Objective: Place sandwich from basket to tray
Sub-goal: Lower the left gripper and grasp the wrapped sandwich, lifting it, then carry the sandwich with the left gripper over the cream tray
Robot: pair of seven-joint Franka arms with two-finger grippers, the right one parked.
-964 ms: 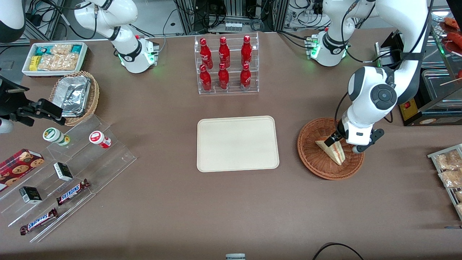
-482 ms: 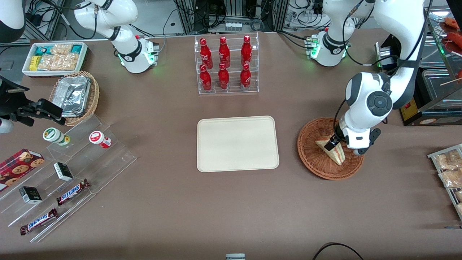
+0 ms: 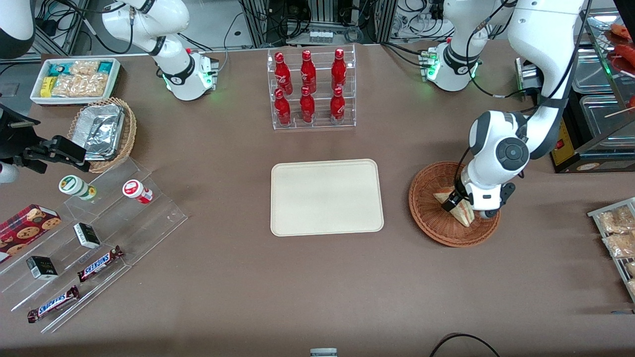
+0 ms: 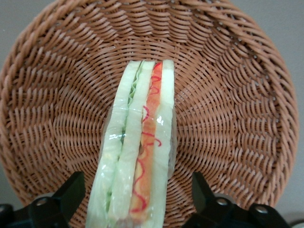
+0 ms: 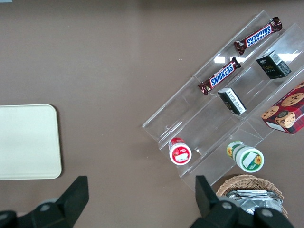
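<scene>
Now the pincer (image 4: 135, 199) is open above the basket (image 3: 431, 225), one finger on each side of the sandwich (image 4: 137, 156).

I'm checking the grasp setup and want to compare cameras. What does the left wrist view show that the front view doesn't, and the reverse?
Only the left wrist view shows the sandwich's layers edge-on, clear wrap over them, and the hand's open fingers straddling it with gaps either side. Of the two, only the front view shows the tray, bare, toward the parked arm's end from the basket, and the bottle rack. Both show the sandwich lying in the basket.
</scene>
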